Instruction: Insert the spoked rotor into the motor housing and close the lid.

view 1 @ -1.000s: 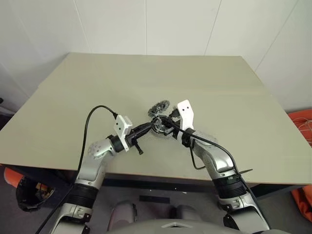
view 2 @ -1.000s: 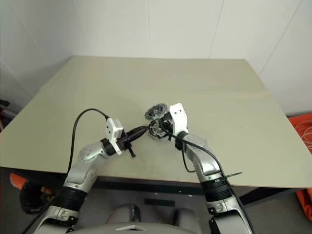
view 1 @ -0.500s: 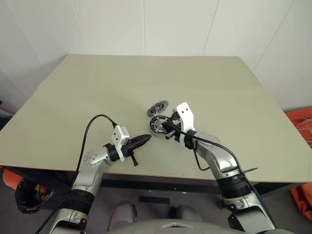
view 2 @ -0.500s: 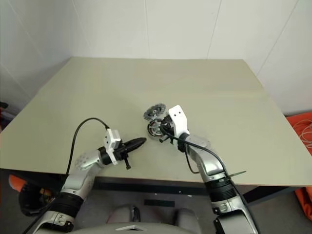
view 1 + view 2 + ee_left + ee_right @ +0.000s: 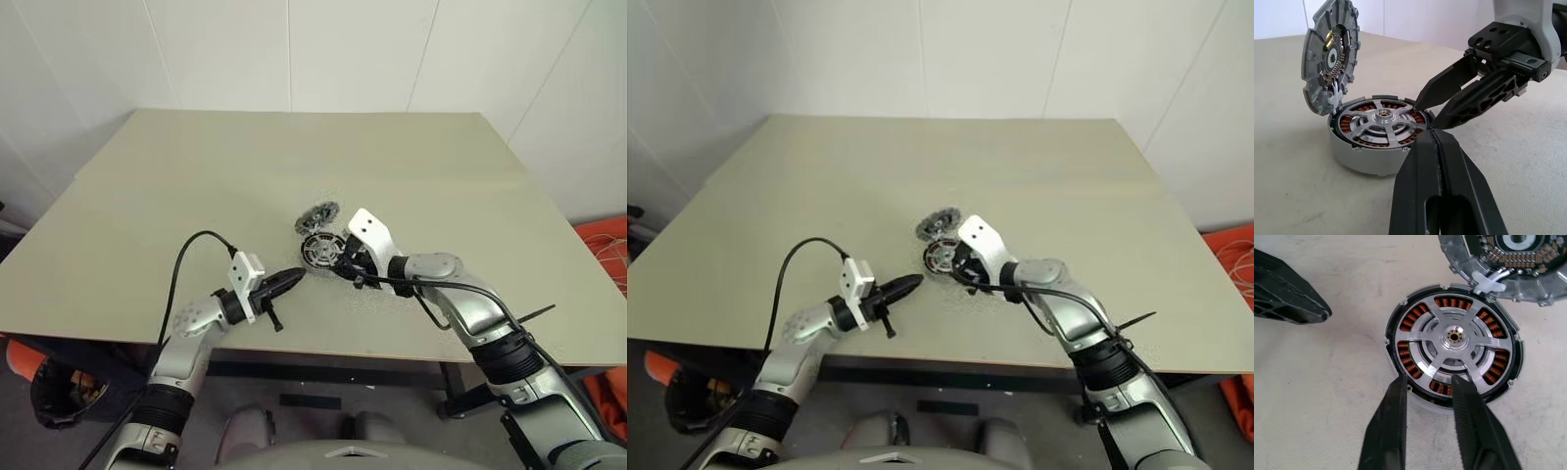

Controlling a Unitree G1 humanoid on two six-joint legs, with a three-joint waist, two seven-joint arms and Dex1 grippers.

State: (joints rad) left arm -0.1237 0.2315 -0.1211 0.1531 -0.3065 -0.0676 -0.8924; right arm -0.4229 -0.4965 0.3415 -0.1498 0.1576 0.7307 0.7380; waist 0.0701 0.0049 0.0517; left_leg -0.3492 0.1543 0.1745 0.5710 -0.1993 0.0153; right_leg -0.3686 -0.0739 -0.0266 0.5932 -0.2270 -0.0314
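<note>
Standing propped upright, lid (image 5: 1330,54) noted hinged at far edge of motor housing (image 5: 1359,152), beyond right tool (image 5: 1427,399). Spoked rotor (image 5: 1453,339) seated inside housing. Right tool part-open, nothing held, straddling near rim, away from lid. Left tool (image 5: 290,281) shut, empty, set apart on tabletop (image 5: 196,196).

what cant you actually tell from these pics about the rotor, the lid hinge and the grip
- Whether the spoked rotor is fully seated in the motor housing: neither wrist view shows beneath it.
- How the lid is hinged: its joint is too small in the head views and seen only from above in the right wrist view.
- Whether the right gripper touches the housing rim: its fingertips overlap it.
- The left gripper is shut, empty; it hides little of the housing's near side.
</note>
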